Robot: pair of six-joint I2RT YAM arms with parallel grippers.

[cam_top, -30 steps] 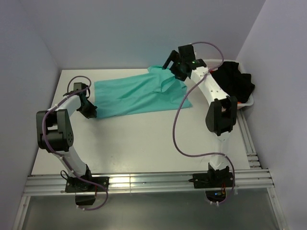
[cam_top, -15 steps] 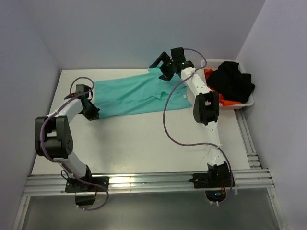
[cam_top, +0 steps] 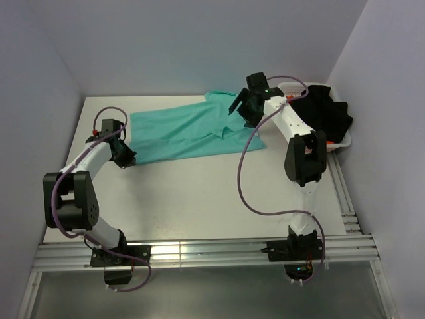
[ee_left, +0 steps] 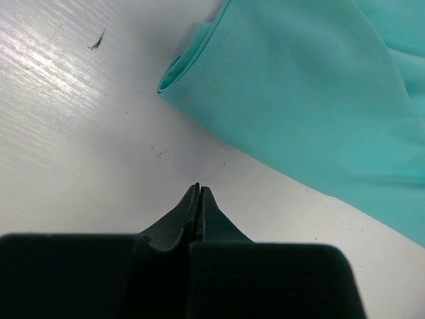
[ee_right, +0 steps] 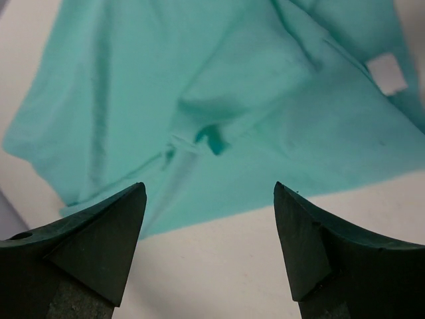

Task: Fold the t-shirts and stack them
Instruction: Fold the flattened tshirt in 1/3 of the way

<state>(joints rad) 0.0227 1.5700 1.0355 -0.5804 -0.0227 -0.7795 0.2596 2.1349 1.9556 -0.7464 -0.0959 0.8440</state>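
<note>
Mostly smooth teal t-shirt (cam_top: 192, 129), rolled at one corner, grained white table (cam_top: 199, 193).

We find the t-shirt (cam_top: 192, 129) lying across the far tabletop (cam_top: 199, 193); just right of it, a basket (cam_top: 342, 143) holds other clothes (cam_top: 325, 113).

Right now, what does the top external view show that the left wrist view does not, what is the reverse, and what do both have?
Only the top external view: the white basket at the right edge with a black garment in it, and the right pincer above the far end of the teal t-shirt. Only the left wrist view: the left pincer is shut on nothing, its tips over the white table, just short of the shirt's rolled corner; also a small dark speck. Both: the teal t-shirt lying on the white table.
</note>
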